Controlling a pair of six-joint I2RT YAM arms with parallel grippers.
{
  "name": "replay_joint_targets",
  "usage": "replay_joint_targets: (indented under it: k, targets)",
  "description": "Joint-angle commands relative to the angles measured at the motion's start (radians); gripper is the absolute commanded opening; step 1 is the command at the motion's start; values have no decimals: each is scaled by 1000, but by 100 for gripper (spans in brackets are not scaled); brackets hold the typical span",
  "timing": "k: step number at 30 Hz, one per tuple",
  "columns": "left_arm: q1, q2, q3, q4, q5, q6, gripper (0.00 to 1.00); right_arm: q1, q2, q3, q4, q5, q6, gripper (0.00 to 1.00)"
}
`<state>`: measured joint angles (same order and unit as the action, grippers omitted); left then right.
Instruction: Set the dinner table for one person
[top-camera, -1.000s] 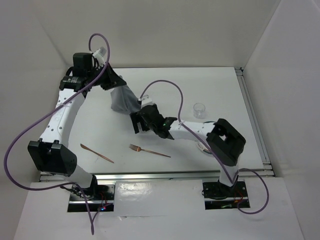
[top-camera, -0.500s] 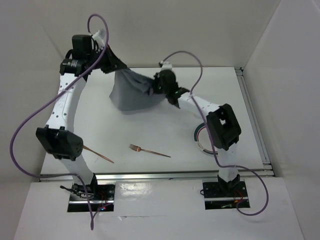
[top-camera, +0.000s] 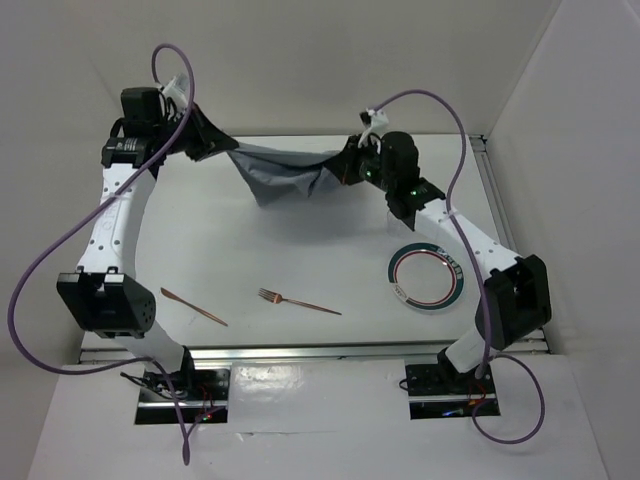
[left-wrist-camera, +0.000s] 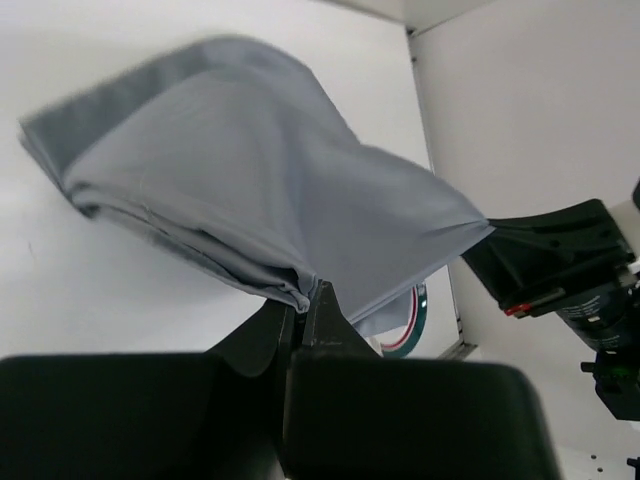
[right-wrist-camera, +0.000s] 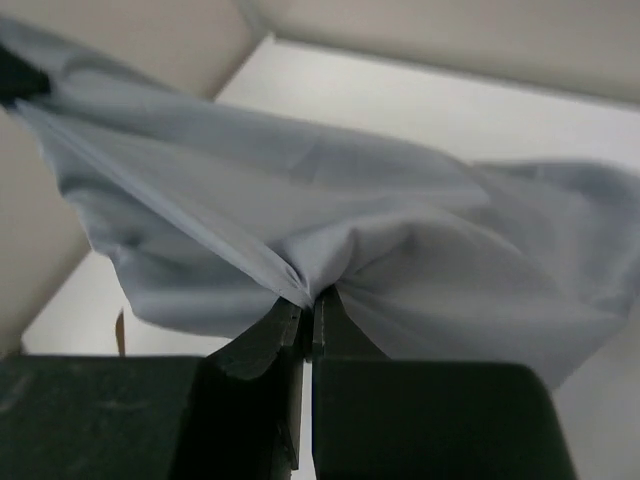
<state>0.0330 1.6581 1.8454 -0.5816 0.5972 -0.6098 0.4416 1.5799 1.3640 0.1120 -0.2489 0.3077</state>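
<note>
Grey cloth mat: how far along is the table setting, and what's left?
Done: nothing arranged yet; the plate sits at the right, the fork and knife lie loose near the front of the dinner table. In hand: the left hand and right hand each pinch an end of the grey cloth mat, stretched in the air over the far side. Left: probably lay it flat, then arrange plate and cutlery.

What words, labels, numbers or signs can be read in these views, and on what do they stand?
No text is legible in any view.
Faint dark marks on the rim of the round white plate with a green-and-red ring: too small to read.
Small red strip on the black right gripper: blurred, unreadable.
Plain grey cloth mat: no print.
</note>
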Motion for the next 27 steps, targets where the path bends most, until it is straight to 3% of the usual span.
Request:
replay_joint_targets:
  k: [1, 8, 15, 20, 21, 22, 24, 26, 27]
  targets:
    - [34, -108, -128, 58, -54, 36, 0, -9, -101, -141, -47, -30, -36, 0]
    - [34, -155, -172, 0, -129, 70, 0, 0, -205, -163, -277, -66, -104, 0]
    - [34, -268, -380, -1, -166, 61, 0, 22, -261, -160, -400, -142, -163, 0]
    - [44, -414, -583, -40, -319, 35, 0, 133, -261, -262, -460, -222, -176, 1]
    - [44, -437, -606, -40, -336, 35, 0, 163, -242, -281, -475, -222, -176, 6]
    - [53, -480, -641, -53, -368, 25, 0, 217, -229, -305, -486, -211, -186, 23]
    - [53, -511, -666, -54, -399, 16, 0, 271, -178, -306, -549, -162, -186, 46]
    - [53, -520, -678, -66, -447, 16, 0, 319, -164, -315, -586, -65, -186, 64]
    - [53, -520, -678, -75, -464, 16, 0, 319, -164, -315, -586, -37, -171, 68]
